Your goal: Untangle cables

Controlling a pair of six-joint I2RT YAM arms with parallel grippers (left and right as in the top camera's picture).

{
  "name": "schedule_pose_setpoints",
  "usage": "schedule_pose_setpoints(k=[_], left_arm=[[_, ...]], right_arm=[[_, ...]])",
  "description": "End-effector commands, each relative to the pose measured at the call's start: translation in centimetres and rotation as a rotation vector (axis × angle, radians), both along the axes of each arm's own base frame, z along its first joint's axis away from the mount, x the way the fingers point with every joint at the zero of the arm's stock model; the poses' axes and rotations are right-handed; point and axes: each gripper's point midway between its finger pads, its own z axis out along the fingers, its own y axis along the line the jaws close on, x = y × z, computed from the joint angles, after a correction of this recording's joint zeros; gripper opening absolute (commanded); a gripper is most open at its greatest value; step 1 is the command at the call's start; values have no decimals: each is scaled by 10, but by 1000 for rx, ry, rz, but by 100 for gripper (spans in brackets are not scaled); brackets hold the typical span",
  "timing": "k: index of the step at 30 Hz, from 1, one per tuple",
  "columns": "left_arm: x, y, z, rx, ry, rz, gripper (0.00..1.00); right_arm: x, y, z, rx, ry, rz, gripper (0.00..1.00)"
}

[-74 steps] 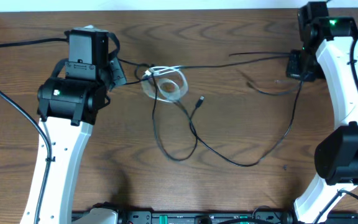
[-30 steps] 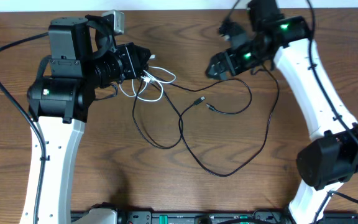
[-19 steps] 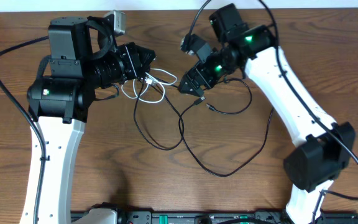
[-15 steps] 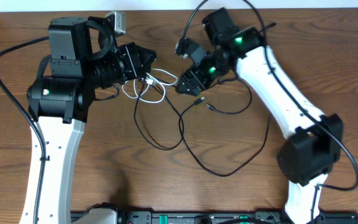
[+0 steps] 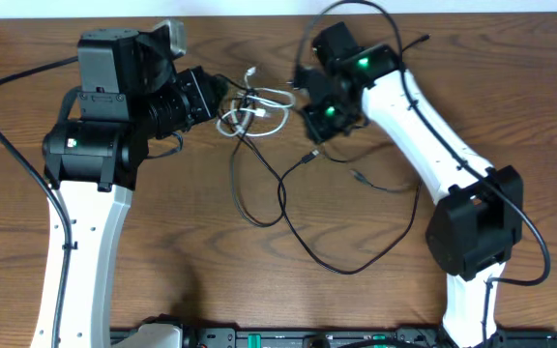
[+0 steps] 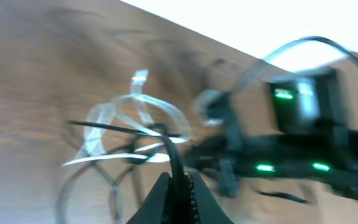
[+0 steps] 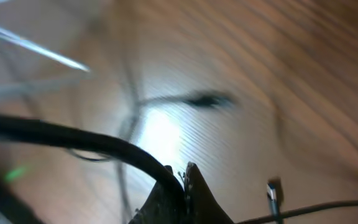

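Cables lie tangled on the worktop; the black cable trails away from the white cable coil. Beside that coil, the left fingers are pinched together on the black cable. The right fingers are closed, hold undetermined.

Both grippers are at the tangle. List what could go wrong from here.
1. The left gripper and the right gripper are each shut on a strand of the thin black cables, right beside the looped white cable. Pulling apart may tighten the knot instead of freeing it.
2. The small black plug end lies loose near the loops and could snag if dragged through.
3. The two wrists sit close together, so a misjudged pull might make them collide.
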Motion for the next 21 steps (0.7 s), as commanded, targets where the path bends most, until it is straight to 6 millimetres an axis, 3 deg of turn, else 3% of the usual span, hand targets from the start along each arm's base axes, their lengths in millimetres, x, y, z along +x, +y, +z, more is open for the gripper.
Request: schedule_pose_setpoints(k=[1, 5, 8, 18, 21], left_arm=[[9, 40, -15, 158, 24, 185, 8], [10, 74, -27, 300, 54, 326, 8], [7, 92, -30, 379, 70, 400, 8], [-4, 128, -35, 534, 108, 531, 8], [-5, 131, -35, 534, 113, 538, 8]], right_arm=[[21, -71, -5, -230, -18, -273, 1], [22, -121, -7, -358, 2, -399, 1], [22, -143, -8, -374, 30, -445, 1], [21, -208, -7, -441, 84, -632, 1], [19, -217, -8, -417, 115, -660, 1]])
